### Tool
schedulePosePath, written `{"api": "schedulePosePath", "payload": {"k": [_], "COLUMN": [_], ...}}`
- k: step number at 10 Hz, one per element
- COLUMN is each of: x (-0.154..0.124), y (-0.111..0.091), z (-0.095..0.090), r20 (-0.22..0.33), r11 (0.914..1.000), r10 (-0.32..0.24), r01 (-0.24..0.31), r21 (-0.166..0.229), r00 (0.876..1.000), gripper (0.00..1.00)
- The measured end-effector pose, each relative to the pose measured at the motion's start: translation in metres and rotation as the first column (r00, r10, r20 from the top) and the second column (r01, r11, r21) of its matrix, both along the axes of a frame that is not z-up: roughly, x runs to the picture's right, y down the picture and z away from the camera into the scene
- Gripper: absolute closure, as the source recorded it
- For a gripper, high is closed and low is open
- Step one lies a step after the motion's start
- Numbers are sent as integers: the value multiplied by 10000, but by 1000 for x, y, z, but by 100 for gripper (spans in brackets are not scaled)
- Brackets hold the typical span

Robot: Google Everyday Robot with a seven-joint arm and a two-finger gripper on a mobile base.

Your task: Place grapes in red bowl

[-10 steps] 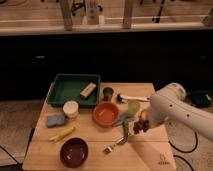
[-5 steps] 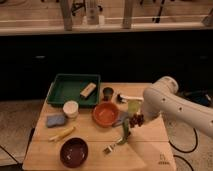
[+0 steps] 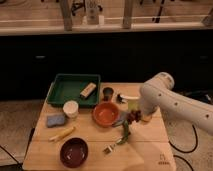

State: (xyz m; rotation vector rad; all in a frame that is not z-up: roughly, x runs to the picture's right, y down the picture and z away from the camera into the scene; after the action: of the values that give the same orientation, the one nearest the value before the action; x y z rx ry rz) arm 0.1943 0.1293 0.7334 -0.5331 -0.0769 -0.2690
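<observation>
Camera view is showing the grapes as a small, bumpy, dark reddish-purple cluster hanging just to the right of the red bowl, close to its rim but outside it. The red bowl is sitting near the middle of the wooden counter, showing its bright orange inside.

Just behind the red bowl a dark cup is standing. Behind it to the left a green tray is holding a wooden block. A white cup is standing just left of the bowl, and a blue sponge is lying further left and a little forward. A maroon bowl is sitting well in front and to the left. A green-handled utensil is lying in front and to the right, beneath the grapes.

The claw is hovering right of the red bowl, reaching in from the white arm, and its fingers are pinching together on the grapes.
</observation>
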Motion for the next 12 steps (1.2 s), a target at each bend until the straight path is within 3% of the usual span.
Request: {"api": "schedulePosePath", "payload": {"k": [5, 12], "x": [-23, -42], "y": [-20, -32], "z": [13, 20], "r20": [425, 668], "r11": [9993, 9979], "r10": [-344, -630], "r01": [337, 618], "r21": [167, 204], "r00": [9985, 9958], "gripper": [100, 100]}}
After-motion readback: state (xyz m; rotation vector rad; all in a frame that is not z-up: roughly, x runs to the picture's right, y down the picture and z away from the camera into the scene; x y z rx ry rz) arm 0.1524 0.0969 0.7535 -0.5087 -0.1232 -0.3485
